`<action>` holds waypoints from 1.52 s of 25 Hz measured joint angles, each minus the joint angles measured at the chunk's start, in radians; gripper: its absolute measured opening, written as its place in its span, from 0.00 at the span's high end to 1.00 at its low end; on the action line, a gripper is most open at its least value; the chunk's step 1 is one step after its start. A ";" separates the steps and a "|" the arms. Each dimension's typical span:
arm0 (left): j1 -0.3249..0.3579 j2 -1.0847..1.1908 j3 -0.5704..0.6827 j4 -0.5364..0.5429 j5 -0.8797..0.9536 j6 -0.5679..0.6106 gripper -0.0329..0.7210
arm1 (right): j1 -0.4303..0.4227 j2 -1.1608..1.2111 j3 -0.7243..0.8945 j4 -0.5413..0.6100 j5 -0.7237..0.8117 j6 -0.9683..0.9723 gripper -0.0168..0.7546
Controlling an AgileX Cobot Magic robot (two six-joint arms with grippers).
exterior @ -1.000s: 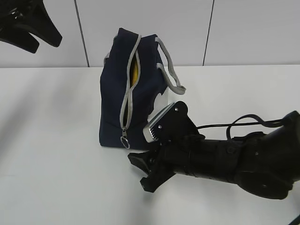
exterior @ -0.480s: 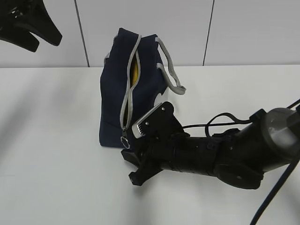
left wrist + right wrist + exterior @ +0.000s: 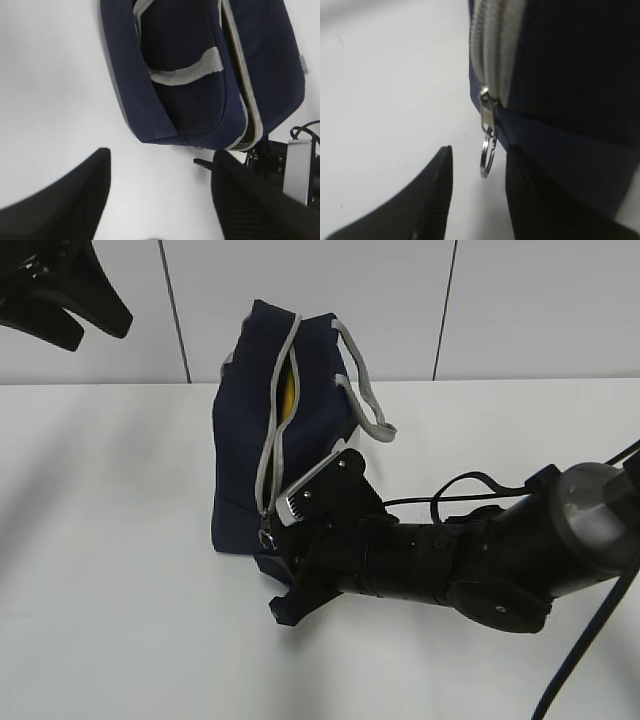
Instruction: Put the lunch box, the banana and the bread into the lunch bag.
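Observation:
The navy lunch bag (image 3: 240, 440) stands upright at the middle of the table. Its grey zipper (image 3: 268, 455) runs down the front and gapes at the top. A sliver of yellow, the banana (image 3: 288, 390), shows through that gap. The lunch box and the bread are hidden. My right gripper (image 3: 278, 585) lies low at the bag's front bottom corner. Its jaws stand open on either side of the metal ring of the zipper pull (image 3: 488, 157), and the right gripper (image 3: 480, 152) does not touch the ring. My left gripper (image 3: 100, 335) hangs open high at the far left, and below the left gripper (image 3: 162, 152) is bare table.
A grey strap handle (image 3: 362, 390) droops over the bag's right side, another handle (image 3: 190, 72) hangs on its left side. The white table (image 3: 110, 570) runs to a panelled wall (image 3: 520, 300) behind. The right arm (image 3: 480, 565) and its cables lie across the table's right half.
My right gripper has slid left and in toward the bag's front corner, bringing its jaws around the zipper ring and narrowing them. The bag and left gripper have stayed put.

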 joint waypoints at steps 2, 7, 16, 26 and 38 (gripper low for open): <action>0.000 0.000 0.000 0.000 0.000 0.000 0.37 | 0.000 0.000 -0.008 0.000 0.016 0.000 0.63; 0.000 0.000 0.000 0.000 0.002 0.000 0.37 | 0.000 0.013 -0.026 0.000 0.033 0.000 0.64; 0.000 0.000 0.000 0.000 0.004 0.000 0.37 | 0.000 0.037 -0.032 0.000 0.032 0.000 0.81; 0.000 0.000 0.000 0.000 0.004 0.000 0.37 | 0.000 0.037 -0.032 0.008 -0.004 0.002 0.99; 0.000 0.000 0.000 0.000 0.004 0.000 0.37 | 0.000 -0.018 -0.032 -0.025 0.073 0.002 1.00</action>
